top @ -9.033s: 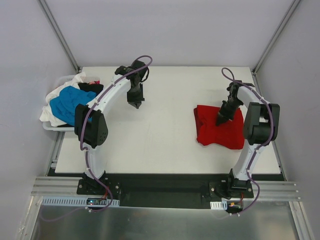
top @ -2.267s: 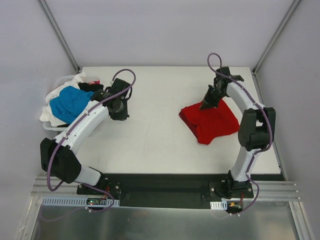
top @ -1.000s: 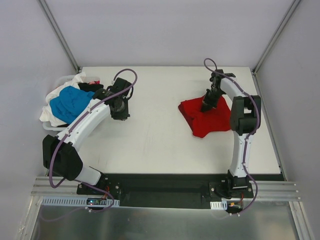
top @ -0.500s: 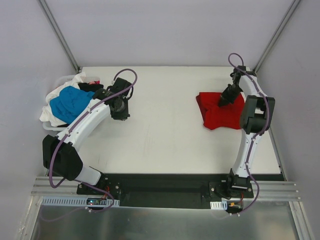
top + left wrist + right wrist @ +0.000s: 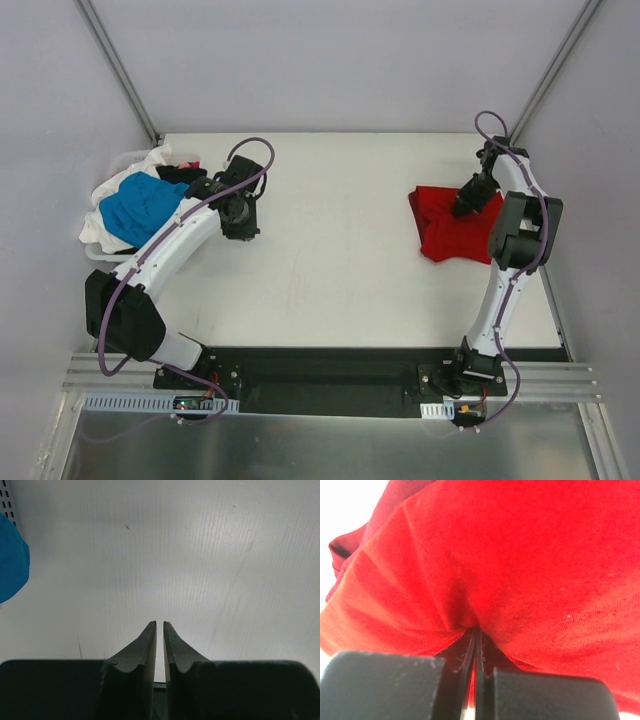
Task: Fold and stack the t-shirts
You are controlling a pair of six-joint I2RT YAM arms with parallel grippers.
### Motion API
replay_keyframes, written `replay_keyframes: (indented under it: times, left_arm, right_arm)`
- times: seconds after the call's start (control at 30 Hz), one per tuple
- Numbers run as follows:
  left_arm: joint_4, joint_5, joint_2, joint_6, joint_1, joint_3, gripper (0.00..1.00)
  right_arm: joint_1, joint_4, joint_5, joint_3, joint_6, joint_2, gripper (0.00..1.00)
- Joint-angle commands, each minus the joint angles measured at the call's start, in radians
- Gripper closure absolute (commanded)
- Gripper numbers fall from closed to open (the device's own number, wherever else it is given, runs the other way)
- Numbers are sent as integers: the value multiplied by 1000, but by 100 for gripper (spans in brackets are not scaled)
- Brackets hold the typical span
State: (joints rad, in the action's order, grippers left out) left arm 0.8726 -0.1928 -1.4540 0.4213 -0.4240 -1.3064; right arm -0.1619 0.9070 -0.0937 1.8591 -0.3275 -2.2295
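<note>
Red t-shirt (image 5: 520, 555) overruns every edge of the right wrist view; blue t-shirt (image 5: 10, 560) cropped at left of the left wrist view.

One red t-shirt (image 5: 448, 228). One blue t-shirt (image 5: 138, 206), one white garment (image 5: 98, 232), one black garment (image 5: 181, 176), one bin (image 5: 100, 256). Two robot arms (image 5: 175, 240).

Robotics lab test cell. Plain grey panel walls (image 5: 330, 60) enclose a white counter (image 5: 340, 270). Robot arms (image 5: 170, 245) are bolted to an aluminium rail (image 5: 560, 380).
</note>
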Motion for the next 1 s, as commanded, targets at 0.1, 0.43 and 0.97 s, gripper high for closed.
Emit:
replay_keyframes:
  times: [0.1,0.43,0.97]
  left_arm:
    - [29,1,12,-9,5,-25,89]
    - [29,6,9,-6,5,-27,89]
    - [26,-30,32,8,5,-48,87]
  right_arm:
    - [-94,32,55,-64,42,85,99]
    - [-175,27,57,-97,91,110,99]
    - [195,-193,177,-277,261,643,0]
